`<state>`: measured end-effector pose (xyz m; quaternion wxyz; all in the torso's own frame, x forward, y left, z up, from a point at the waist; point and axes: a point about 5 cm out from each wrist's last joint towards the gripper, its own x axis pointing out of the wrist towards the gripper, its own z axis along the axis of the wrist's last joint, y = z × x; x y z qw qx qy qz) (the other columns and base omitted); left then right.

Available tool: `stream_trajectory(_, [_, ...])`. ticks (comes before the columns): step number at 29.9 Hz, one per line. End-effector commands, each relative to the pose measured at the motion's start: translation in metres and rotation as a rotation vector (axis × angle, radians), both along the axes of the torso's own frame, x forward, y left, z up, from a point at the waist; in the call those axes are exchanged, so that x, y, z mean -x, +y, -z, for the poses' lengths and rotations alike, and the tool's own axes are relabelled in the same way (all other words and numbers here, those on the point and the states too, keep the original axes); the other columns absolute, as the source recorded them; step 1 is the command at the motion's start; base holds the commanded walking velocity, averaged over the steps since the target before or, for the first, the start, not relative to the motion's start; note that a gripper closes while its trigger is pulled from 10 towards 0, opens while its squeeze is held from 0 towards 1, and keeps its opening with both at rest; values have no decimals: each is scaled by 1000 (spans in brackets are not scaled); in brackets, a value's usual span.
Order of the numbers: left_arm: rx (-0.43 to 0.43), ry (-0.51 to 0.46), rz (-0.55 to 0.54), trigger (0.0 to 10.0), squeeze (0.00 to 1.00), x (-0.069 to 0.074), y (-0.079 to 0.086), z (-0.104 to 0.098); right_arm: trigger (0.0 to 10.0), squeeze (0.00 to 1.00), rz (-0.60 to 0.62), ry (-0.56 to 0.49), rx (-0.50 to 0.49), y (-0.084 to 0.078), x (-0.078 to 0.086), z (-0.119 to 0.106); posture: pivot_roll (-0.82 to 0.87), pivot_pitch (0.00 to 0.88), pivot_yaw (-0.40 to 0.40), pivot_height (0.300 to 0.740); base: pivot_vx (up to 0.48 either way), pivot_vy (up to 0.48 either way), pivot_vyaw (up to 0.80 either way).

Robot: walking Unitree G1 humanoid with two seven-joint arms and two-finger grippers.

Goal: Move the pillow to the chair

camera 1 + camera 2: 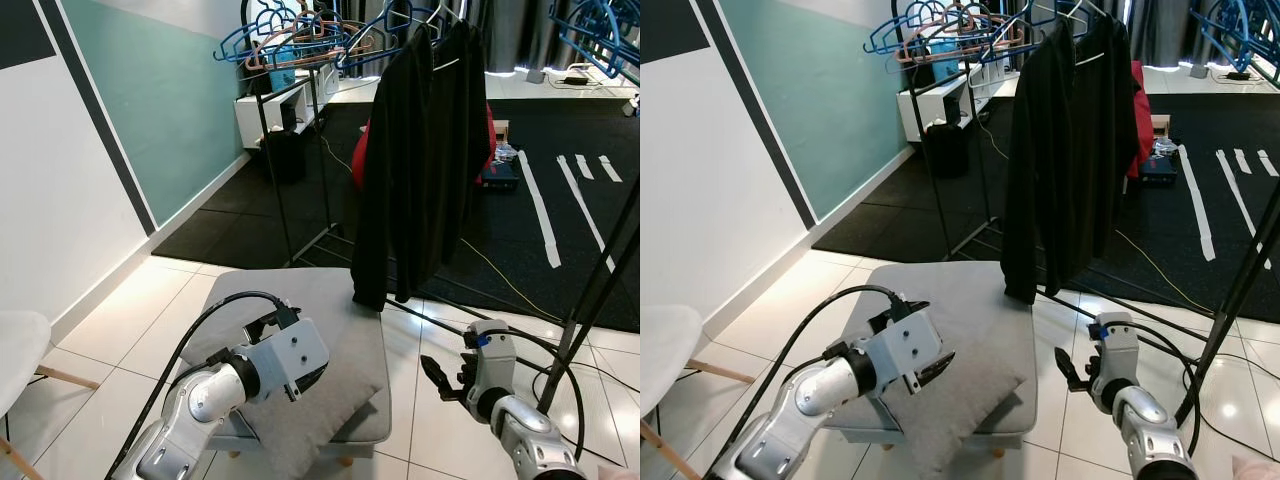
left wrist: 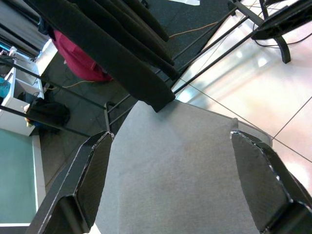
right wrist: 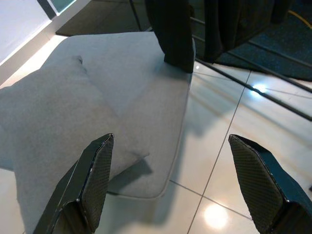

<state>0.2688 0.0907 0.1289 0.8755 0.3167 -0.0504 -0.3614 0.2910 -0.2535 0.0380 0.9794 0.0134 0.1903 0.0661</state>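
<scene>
A grey pillow (image 1: pixel 335 405) lies on the front half of a low grey padded stool (image 1: pixel 300 295); one corner juts toward the right. My left gripper (image 1: pixel 932 372) hovers just above the pillow (image 2: pixel 175 170), open, with a black finger (image 2: pixel 92 180) on either side of the fabric. My right gripper (image 1: pixel 437 375) hangs open over the white tiles to the right of the stool, apart from the pillow (image 3: pixel 58 122). At the far left edge is the seat of a white chair (image 1: pixel 18 350) with wooden legs.
A clothes rack with a black coat (image 1: pixel 420 150) stands right behind the stool, its hem touching the stool's back edge. A dark slanted pole (image 1: pixel 600 280) and cables (image 1: pixel 500 280) are to the right. A wall runs along the left. Open tiles lie between stool and chair.
</scene>
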Motion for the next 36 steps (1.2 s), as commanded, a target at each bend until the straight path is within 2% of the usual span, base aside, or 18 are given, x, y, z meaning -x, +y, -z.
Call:
stream_trajectory(1, [-13,12,-16,10000,0,0,5,2,10000,0,-5,-4,-7,2,0,0,-144,30,77,739,0,0,0])
stream_trajectory(6, [-16,-11,-18,10000,0,1,5,1,10000,0,-2,-4,-6,2,-1,0,-139,28,75,739,0,0,0])
stream_trajectory(8, [-53,-73,-4,10000,0,3,2,-1,10000,0,-2,2,-6,3,-1,1,-131,23,72,739,0,0,0])
stream_trajectory(10, [-36,-54,1,10000,0,2,2,-1,10000,0,-4,5,-5,4,-1,2,-138,21,76,739,0,0,0])
stream_trajectory(12, [22,-27,-16,10000,0,0,6,-2,10000,0,-5,8,-3,5,-2,2,-141,11,73,739,0,0,0])
stream_trajectory(14, [198,34,-89,10000,0,-5,17,-7,10000,0,-4,13,3,4,-3,2,-153,3,61,739,0,0,0])
stream_trajectory(15, [198,34,-89,10000,0,-5,17,-7,10000,0,-4,13,3,4,-3,2,-153,3,61,739,0,0,0])
stream_trajectory(17, [399,74,-224,10000,0,-13,36,-10,10000,0,0,16,11,1,-3,1,-169,0,60,739,0,0,0])
stream_trajectory(19, [399,74,-224,10000,0,-13,36,-10,10000,0,0,16,11,1,-3,1,-169,0,60,739,0,0,0])
stream_trajectory(20, [519,111,-319,10000,0,-17,53,-6,10000,0,12,16,14,0,-5,0,-180,0,59,739,0,0,0])
stream_trajectory(21, [519,111,-319,10000,0,-17,53,-6,10000,0,12,16,14,0,-5,0,-180,0,59,739,0,0,0])
stream_trajectory(22, [585,124,-411,10000,0,-19,68,0,10000,0,21,15,20,-1,-6,-1,-183,0,59,739,0,0,0])
stream_trajectory(23, [585,124,-411,10000,0,-19,68,0,10000,0,21,15,20,-1,-6,-1,-183,0,59,739,0,0,0])
stream_trajectory(24, [651,142,-526,10000,0,-21,87,9,10000,0,38,17,40,-3,-6,-2,-199,0,60,739,0,0,0])
stream_trajectory(26, [651,142,-526,10000,0,-21,87,9,10000,0,38,17,40,-3,-6,-2,-199,0,60,739,0,0,0])
stream_trajectory(28, [723,210,-702,10000,0,-22,114,32,10000,0,67,5,23,-2,-10,-4,-203,1,61,739,0,0,0])
stream_trajectory(33, [836,329,-847,10000,0,-19,130,55,10000,0,63,-21,-54,9,-18,-9,-206,11,55,739,0,0,0])
stream_trajectory(36, [819,361,-897,10000,0,-17,132,63,10000,0,42,-32,-82,15,-21,-12,-207,14,48,739,0,0,0])
